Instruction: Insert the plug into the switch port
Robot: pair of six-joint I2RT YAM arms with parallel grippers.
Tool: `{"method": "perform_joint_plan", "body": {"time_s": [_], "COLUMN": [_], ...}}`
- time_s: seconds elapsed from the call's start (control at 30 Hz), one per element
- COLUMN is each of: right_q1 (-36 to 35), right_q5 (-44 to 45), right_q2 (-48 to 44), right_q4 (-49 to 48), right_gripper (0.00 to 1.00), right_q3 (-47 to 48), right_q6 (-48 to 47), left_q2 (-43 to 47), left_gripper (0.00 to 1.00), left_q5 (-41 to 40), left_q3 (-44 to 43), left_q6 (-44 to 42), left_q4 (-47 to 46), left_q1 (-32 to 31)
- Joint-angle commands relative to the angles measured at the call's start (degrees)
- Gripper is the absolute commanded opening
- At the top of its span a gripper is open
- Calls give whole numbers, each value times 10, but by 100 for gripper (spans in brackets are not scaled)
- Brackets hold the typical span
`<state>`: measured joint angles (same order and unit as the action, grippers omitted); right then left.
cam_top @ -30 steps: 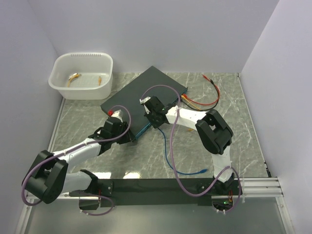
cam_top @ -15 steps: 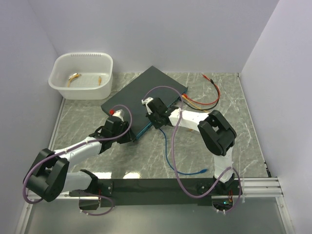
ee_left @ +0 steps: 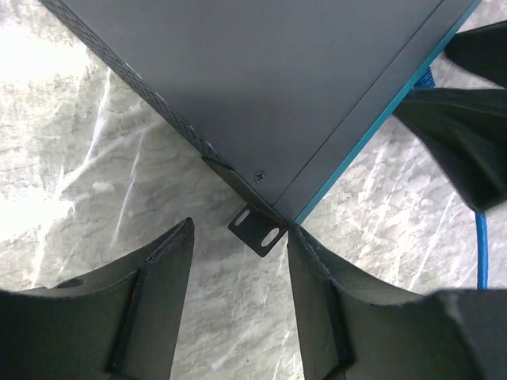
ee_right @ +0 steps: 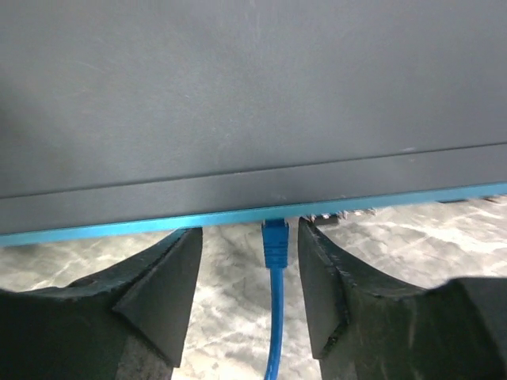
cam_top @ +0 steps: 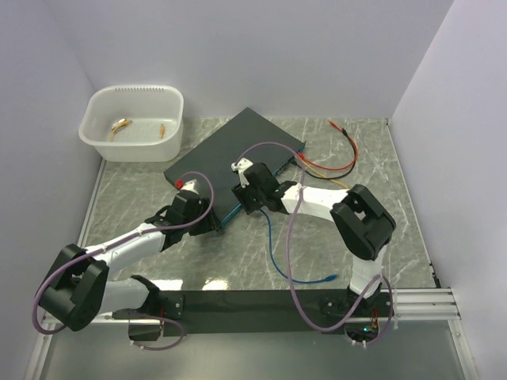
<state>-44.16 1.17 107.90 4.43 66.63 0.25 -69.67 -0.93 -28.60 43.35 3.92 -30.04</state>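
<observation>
Right wrist view: the plug (ee_right: 275,237) is seen seated against the teal face (ee_right: 119,228) of the black box (ee_right: 238,95), its blue cable (ee_right: 274,332) trailing down; the switch port itself is hidden under the box's edge; the right gripper (ee_right: 248,241) is spread apart, gripping nothing (a gap shows on each side of the plug); the left gripper (ee_left: 240,229) is likewise parted around the box's corner bracket (ee_left: 257,231); the box is laid askew, one corner near the bench's (cam_top: 396,229) far edge.
</observation>
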Motion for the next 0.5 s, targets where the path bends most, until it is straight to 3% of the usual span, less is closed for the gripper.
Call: {"method": "perform_joint_plan", "body": {"time_s": [0.0, 0.27, 0.47], "right_q1": [-11, -18, -19], "right_q5": [34, 100, 87], "right_q2": [-75, -155, -230], "right_q4": [-100, -49, -9], "right_gripper": [61, 87, 90], "right_q3": [-7, -34, -61], "right_q6": [8, 29, 84], "left_q2": [6, 20, 49], "left_gripper": [56, 60, 60], "left_q5": [-53, -87, -95], "left_q3": [-23, -45, -66], "left_q6": [4, -9, -8], "left_q4": [15, 49, 82], "left_q1": [0, 1, 1]}}
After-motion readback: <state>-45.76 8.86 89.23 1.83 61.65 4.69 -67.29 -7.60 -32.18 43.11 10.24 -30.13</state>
